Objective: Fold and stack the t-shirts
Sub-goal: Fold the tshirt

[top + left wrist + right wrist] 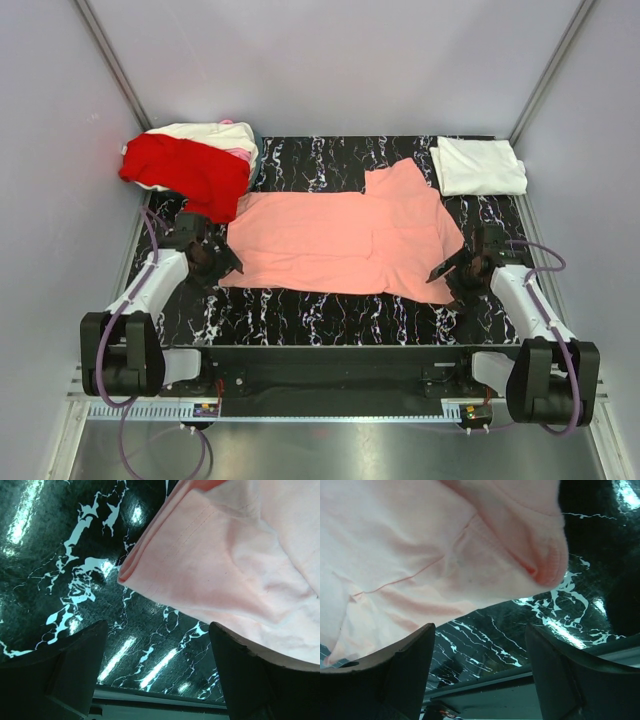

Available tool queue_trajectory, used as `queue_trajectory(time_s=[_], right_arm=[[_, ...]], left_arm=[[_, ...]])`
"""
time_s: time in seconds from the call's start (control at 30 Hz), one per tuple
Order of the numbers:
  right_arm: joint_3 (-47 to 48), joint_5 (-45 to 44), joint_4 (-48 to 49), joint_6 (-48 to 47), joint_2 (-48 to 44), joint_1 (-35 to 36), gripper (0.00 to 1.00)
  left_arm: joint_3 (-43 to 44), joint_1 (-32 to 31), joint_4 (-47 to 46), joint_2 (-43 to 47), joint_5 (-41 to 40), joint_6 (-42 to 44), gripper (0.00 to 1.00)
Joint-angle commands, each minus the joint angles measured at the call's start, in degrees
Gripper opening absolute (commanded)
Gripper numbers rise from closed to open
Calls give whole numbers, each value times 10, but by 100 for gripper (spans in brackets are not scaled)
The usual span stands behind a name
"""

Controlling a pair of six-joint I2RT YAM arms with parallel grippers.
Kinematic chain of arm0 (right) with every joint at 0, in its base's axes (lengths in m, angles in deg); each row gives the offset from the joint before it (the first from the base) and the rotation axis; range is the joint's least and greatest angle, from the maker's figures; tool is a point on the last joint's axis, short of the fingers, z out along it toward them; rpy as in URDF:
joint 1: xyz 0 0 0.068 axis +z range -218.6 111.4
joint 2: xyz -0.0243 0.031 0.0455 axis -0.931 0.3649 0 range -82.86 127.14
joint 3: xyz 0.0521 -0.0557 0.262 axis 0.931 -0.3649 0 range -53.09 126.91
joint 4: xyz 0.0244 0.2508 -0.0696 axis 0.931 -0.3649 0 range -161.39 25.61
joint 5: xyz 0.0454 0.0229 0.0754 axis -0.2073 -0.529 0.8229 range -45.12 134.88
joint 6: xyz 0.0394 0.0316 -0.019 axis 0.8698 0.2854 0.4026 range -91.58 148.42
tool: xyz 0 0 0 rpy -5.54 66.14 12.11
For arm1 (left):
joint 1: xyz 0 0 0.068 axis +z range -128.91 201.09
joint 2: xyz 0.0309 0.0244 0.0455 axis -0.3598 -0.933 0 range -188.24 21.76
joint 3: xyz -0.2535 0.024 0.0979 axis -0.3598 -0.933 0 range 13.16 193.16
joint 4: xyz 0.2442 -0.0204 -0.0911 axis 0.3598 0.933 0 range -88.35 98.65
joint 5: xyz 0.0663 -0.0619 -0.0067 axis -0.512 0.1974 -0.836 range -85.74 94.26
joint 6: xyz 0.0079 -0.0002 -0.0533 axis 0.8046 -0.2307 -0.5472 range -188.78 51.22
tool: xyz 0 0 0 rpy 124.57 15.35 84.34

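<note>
The salmon-pink t-shirt (340, 240) lies spread flat at the centre of the black marbled table (330, 315). The left gripper (215, 262) sits at the shirt's near-left corner. Its 2 fingers (75, 670) are spread apart with nothing between them, and the hem lies just ahead. The right gripper (450, 272) sits at the near-right corner, also released, fingers (565, 675) apart. The red t-shirt (190, 170) lies on a cream t-shirt (215, 132) at the back left. 1 folded white t-shirt (480, 165) lies at the back right.
</note>
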Motion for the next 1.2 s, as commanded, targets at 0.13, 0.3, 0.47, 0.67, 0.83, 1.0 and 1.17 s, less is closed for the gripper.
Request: queue_trajectory(time_s=[0.13,0.3,0.47,0.67,0.83,1.0,1.17], right_arm=[[-43,-20,69,51,-12,-31,70],[-72,-37,110,64,-2,-63,60],[-77,-36,137,41,58,-80,62],[-92,-39,193,17,105,-112,41],[-72,-23,207,-4,132,-125,33],[-56,-45,198,-27,133,-133,30],[-45,-22,196,-40,147,-175,24]], left_arm=[[-16,3,-63,8,1,-23,86],[-30,6,-75,26,-7,-37,86],[-36,6,-82,27,-19,-39,86],[-50,6,-103,21,-26,-47,83],[-65,6,-132,8,-30,-50,80],[-81,6,-166,-14,-40,-53,66],[-92,6,-211,-27,-41,-47,5]])
